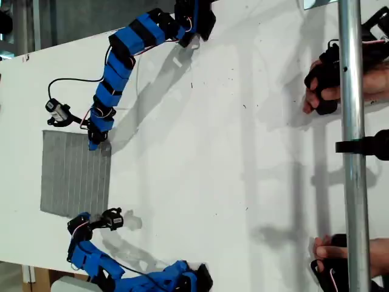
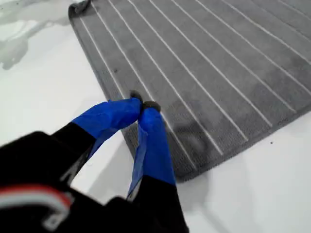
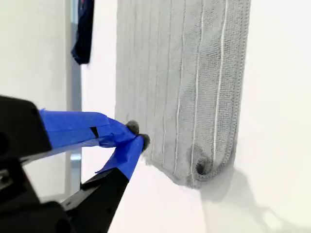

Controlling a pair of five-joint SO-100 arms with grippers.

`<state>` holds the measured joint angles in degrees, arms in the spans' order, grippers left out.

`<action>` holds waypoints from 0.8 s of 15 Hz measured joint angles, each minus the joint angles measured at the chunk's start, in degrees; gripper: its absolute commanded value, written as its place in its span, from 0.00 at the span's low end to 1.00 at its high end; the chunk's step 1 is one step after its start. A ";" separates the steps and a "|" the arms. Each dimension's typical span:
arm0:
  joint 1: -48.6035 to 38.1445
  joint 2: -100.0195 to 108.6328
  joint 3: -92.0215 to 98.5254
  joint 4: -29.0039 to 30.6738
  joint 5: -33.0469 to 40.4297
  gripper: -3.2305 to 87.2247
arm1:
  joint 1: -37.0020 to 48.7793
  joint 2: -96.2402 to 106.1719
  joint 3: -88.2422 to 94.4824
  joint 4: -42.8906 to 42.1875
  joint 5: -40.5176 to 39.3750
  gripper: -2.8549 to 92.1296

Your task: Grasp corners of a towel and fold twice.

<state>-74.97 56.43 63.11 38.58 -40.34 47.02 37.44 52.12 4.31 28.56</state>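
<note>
Gray striped rectangular towel [image 1: 75,173] flat on white bench [image 1: 231,158].
My first gripper [image 2: 141,108] and second gripper [image 3: 137,135], jaws closed, empty; a person's hands [image 1: 322,82] beyond.

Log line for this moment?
towel unfolded | my first claw shut, over towel edge | my second claw shut, beside near corner | fold not started

White table [image 1: 213,152], gray towel [image 1: 73,176] flat

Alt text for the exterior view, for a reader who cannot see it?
A gray striped towel lies flat on a white table between two blue arms, one gripper at each edge. A person's hands rest at the exterior view's right.
</note>
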 measured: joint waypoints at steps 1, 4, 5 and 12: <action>-0.53 -2.81 -0.35 -2.37 -0.18 0.00 | 0.53 -1.49 -1.23 -1.32 0.00 0.03; -1.85 -12.92 -8.70 3.96 -2.29 0.00 | 2.46 -6.77 -1.41 -1.67 0.70 0.03; -1.93 -13.27 -10.28 6.06 -4.04 0.00 | 2.72 -8.09 -1.41 -1.41 2.37 0.03; -1.93 -13.36 -12.30 14.77 -5.89 0.00 | 2.11 -9.05 -1.67 5.45 7.29 0.03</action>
<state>-76.90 43.07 50.80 53.35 -46.23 49.13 28.39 50.45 9.76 35.86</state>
